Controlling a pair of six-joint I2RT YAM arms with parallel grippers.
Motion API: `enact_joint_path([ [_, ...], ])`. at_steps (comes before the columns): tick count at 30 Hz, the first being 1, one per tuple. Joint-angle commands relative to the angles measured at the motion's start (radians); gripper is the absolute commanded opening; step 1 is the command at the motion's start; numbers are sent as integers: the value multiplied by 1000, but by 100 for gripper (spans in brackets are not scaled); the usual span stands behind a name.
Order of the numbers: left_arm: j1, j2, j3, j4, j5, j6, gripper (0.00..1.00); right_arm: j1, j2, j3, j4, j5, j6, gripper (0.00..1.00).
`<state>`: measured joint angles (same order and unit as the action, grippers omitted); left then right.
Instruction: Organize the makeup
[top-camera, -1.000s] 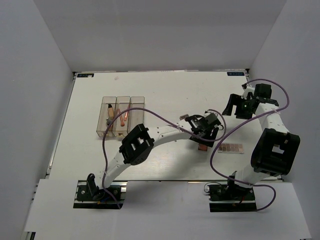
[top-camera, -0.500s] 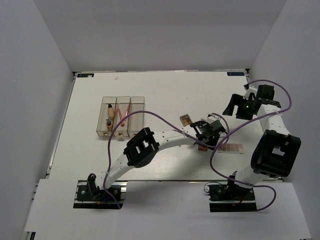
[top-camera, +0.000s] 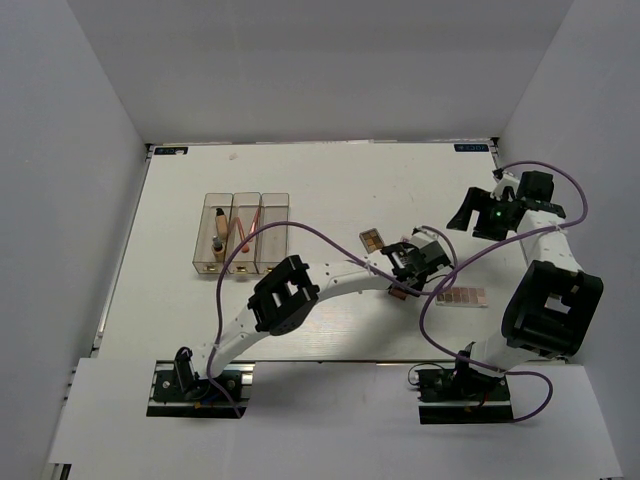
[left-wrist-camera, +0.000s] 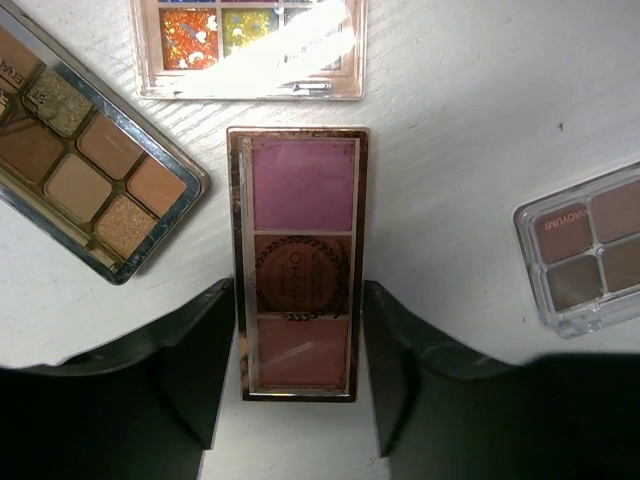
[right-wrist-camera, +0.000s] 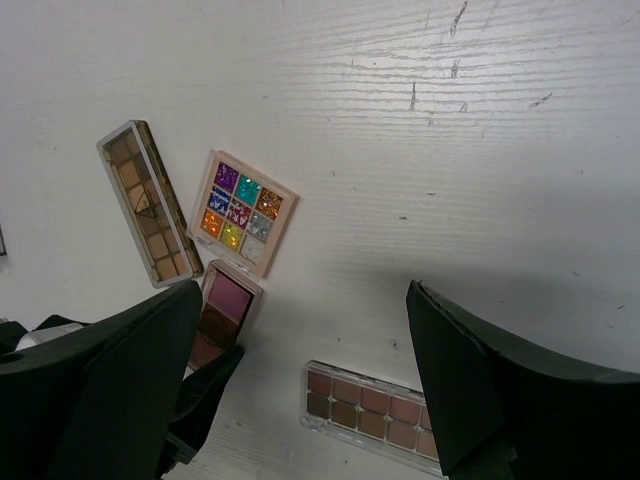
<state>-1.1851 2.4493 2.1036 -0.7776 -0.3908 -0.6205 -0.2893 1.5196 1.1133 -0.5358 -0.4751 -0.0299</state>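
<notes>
White tabletop (top-camera: 330, 190), right of centre: pink palette (left-wrist-camera: 300, 265) lies flat between the left gripper's (left-wrist-camera: 300, 290) fingers (left-wrist-camera: 195, 370).
They sit right against both long edges; squeezing or merely touching, can't tell. Multicolour palette (left-wrist-camera: 250, 45) just beyond, brown palette (left-wrist-camera: 85, 160) far-left, mauve palette (left-wrist-camera: 585, 250) right. Right gripper (right-wrist-camera: 305, 290) hovers far right, fingers spread wide.

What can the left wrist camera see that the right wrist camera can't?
Only left wrist: the round logo on the pink palette, and the left gripper against both its long sides. Only right wrist: the open right gripper, the whole brown palette, and more of the mauve palette. Both: those three palettes and the glitter palette, on the white table.
</notes>
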Motion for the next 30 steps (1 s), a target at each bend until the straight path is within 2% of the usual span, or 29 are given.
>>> enact_joint_path([
  [1,-14,4,-81,-69,1,-2,58,-8,-22,-9,28,-31,8,89],
  [6,-15,-153,-316,50,39,-2,28,-8,-24,-18,25,-69,-5,85],
  [9,7,-292,-437,110,94,-10,20,-8,-32,-35,20,-106,-34,79],
  [10,21,-376,-464,148,90,-2,17,-8,-33,-38,17,-115,-42,77],
  [12,31,-450,-527,185,75,10,14,-8,-39,-50,17,-134,-50,74],
  [20,160,-689,-565,135,-6,-7,12,-4,-61,-64,19,-164,-77,71],
  [24,336,-772,-671,130,-22,-12,12,-1,-65,-73,13,-172,-88,70],
  [30,493,-828,-720,132,-28,31,12,7,-59,-98,-3,-188,-125,70],
])
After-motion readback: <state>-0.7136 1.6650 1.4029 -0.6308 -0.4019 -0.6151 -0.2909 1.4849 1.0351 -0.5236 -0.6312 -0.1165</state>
